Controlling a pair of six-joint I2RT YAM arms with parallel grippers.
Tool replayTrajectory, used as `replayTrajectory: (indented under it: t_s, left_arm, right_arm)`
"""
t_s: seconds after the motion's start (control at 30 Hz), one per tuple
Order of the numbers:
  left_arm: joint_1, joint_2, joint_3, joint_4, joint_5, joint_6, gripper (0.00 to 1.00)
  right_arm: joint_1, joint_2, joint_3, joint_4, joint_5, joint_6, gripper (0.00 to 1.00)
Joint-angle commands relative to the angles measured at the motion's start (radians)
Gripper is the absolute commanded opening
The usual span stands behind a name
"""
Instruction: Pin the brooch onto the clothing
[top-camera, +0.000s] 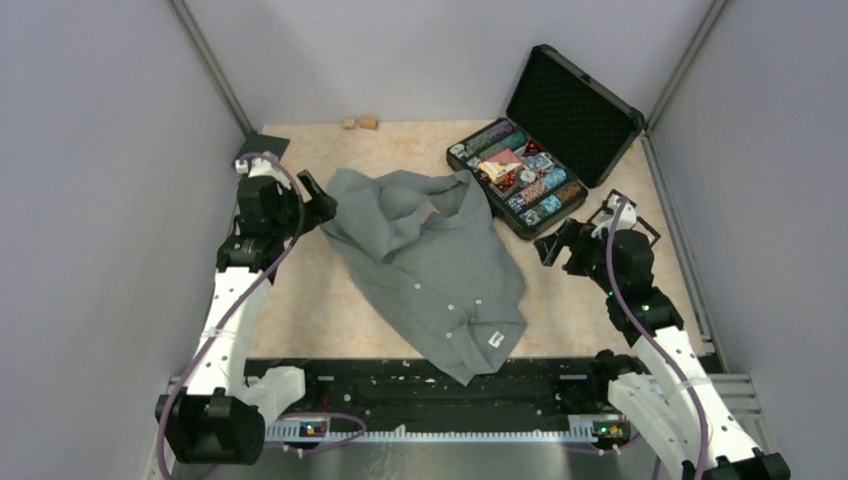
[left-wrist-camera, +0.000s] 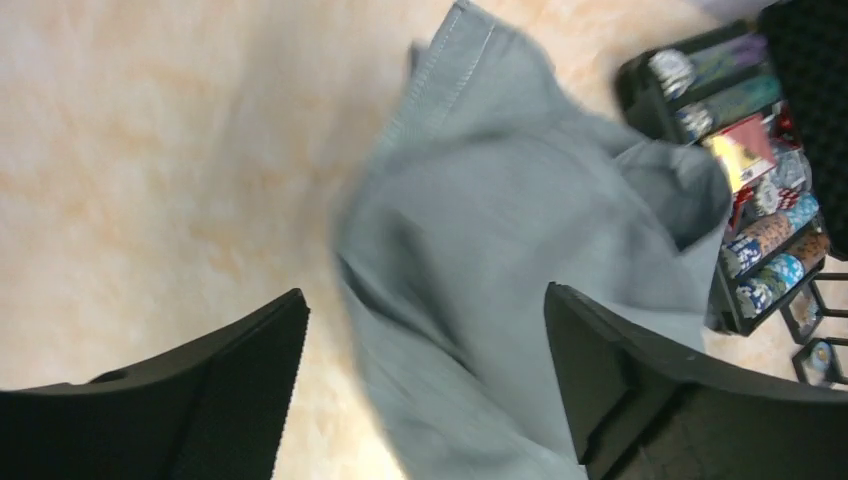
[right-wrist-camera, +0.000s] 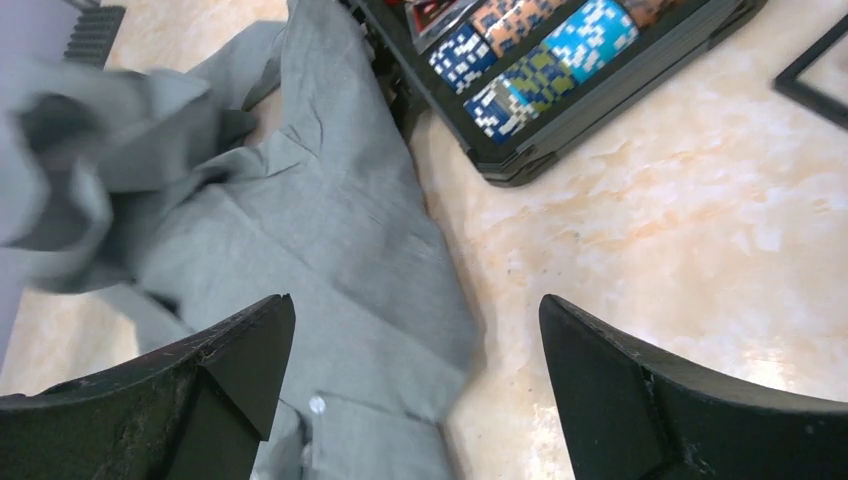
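Left fingers (left-wrist-camera: 200, 400), right fingers (right-wrist-camera: 180, 400) apart

Grey shirt (top-camera: 430, 270), black case (top-camera: 575, 110) of multicoloured chips (top-camera: 520, 178), mottled beige table (top-camera: 320, 310)

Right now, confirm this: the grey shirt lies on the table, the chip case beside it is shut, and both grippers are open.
Not quite: the chip case stands open, lid raised, as the top external view shows. The grey shirt does lie on the table, and the left gripper and right gripper are open.
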Motion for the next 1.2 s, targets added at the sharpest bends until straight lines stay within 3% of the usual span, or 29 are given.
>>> replayTrajectory:
  t_s: [0.0, 0.3, 0.53, 0.8, 1.0, 1.17]
  left_arm:
    - [0.039, -0.026, -0.079, 0.009, 0.138, -0.062, 0.94]
    - [-0.041, -0.065, -0.188, -0.022, 0.168, -0.023, 0.98]
    - [-0.108, 0.000, -0.309, 0.082, 0.192, -0.068, 0.98]
    - [-0.127, 0.145, -0.239, 0.147, 0.219, -0.060, 0.96]
    - [-0.405, 0.317, -0.037, 0.032, -0.078, 0.136, 0.95]
    - [-0.477, 0.535, 0.105, -0.106, -0.372, 0.172, 0.96]
  right_arm:
    - [-0.008, 0.030, -0.014, 0.039, -0.094, 0.032, 0.94]
    - [0.044, 0.124, -0.093, 0.068, -0.114, 0.076, 0.90]
    - [0.135, 0.239, -0.143, 0.211, -0.118, 0.155, 0.84]
    - [0.186, 0.379, -0.203, 0.455, -0.127, 0.249, 0.81]
    - [0.187, 0.459, -0.229, 0.541, -0.126, 0.257, 0.78]
    - [0.187, 0.500, -0.242, 0.578, -0.146, 0.256, 0.80]
